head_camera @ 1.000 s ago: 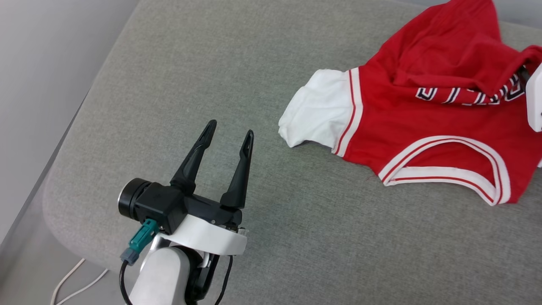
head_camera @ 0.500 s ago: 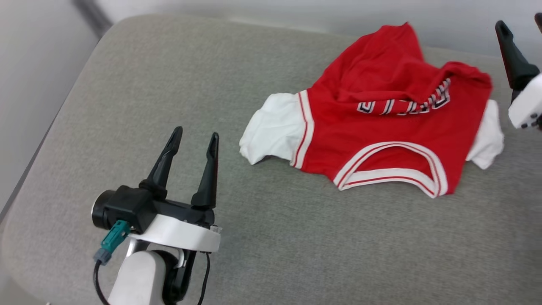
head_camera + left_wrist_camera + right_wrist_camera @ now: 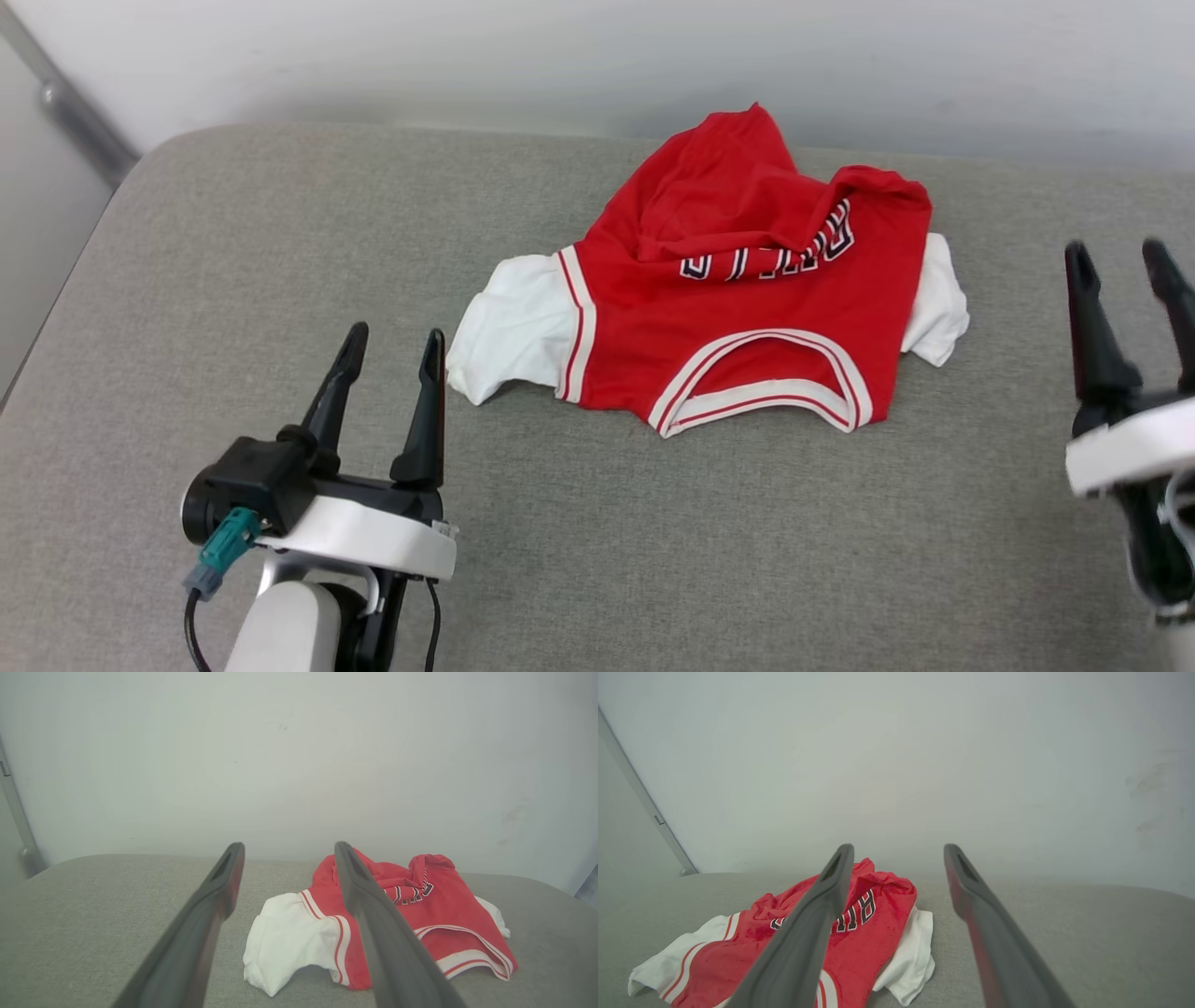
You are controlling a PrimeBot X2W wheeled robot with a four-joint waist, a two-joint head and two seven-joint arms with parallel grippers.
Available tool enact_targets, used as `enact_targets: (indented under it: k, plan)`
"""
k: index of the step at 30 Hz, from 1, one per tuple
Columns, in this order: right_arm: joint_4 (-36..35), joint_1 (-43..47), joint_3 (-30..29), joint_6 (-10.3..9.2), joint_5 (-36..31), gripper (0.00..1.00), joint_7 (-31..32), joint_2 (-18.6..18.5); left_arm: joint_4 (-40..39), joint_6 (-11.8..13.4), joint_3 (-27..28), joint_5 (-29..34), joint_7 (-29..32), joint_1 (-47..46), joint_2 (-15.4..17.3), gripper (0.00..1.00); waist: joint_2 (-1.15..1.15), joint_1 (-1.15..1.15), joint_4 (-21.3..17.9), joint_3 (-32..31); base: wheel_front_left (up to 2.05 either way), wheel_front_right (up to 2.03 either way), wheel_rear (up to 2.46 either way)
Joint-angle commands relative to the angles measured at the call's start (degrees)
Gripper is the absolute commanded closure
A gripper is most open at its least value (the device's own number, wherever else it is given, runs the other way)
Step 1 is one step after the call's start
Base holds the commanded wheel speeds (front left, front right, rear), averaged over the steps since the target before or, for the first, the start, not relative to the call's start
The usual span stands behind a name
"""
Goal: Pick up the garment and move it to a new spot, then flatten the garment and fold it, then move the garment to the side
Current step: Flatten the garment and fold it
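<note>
The garment (image 3: 747,317) is a red jersey T-shirt with white sleeves and striped trim, lying rumpled on the grey cushioned surface (image 3: 597,523) near its far edge. Its lower part is bunched up over the chest lettering, and the neckline faces me. My left gripper (image 3: 396,330) stands open near the front left, empty, a short way left of the white sleeve. My right gripper (image 3: 1117,246) is open and empty at the right edge, apart from the other sleeve. The garment (image 3: 392,919) also appears in the left wrist view, and the garment (image 3: 808,942) lies low left in the right wrist view.
A pale wall (image 3: 597,65) runs close behind the surface's far edge. A grey vertical strip (image 3: 65,117) stands at the far left corner. The surface has rounded corners, and open grey fabric stretches in front of and to both sides of the shirt.
The head camera has swung, so the shirt now sits at the picture's centre instead of the right edge. The right gripper has risen into view at the right, open. The shirt lies as before.
</note>
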Motion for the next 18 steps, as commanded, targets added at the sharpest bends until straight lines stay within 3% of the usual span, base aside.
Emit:
enact_targets:
  k: [1, 7, 12, 17, 18]
  plan:
    - [-1.9, 3.1, -1.5, -0.02, -1.1, 0.00, 0.8, 2.0, 0.5, -0.1, -0.2, -0.2, -0.1, 0.8, 0.2, 0.00, 0.00, 0.00, -0.8, -0.6, 0.00, 0.00, 0.00]
    - [-7.4, 10.8, -5.5, -0.02, -4.8, 0.00, 4.8, 7.3, 1.6, -0.1, -1.5, 0.0, -0.1, 1.8, 0.4, 0.00, 0.00, 0.00, -1.7, -0.7, 0.00, 0.00, 0.00]
    - [-10.1, 11.9, -7.5, -0.02, -7.6, 0.00, 11.6, 8.3, 1.6, -0.1, -2.3, 0.2, -0.1, 1.6, 0.2, 0.00, 0.00, 0.00, -1.8, 0.8, 0.00, 0.00, 0.00]
    - [-10.8, 6.5, -8.7, -0.02, -9.0, 0.00, 25.4, 6.6, 1.3, -0.1, -3.2, 0.2, -0.1, 0.0, 0.2, 0.00, 0.00, 0.00, -0.9, 3.9, 0.00, 0.00, 0.00]
    - [-9.9, 3.9, -8.3, -0.01, -9.5, 0.00, 33.4, 5.0, 1.3, -0.1, -3.4, 0.1, -0.1, -0.6, 0.2, 0.00, 0.00, 0.00, -0.3, 5.3, 0.00, 0.00, 0.00]
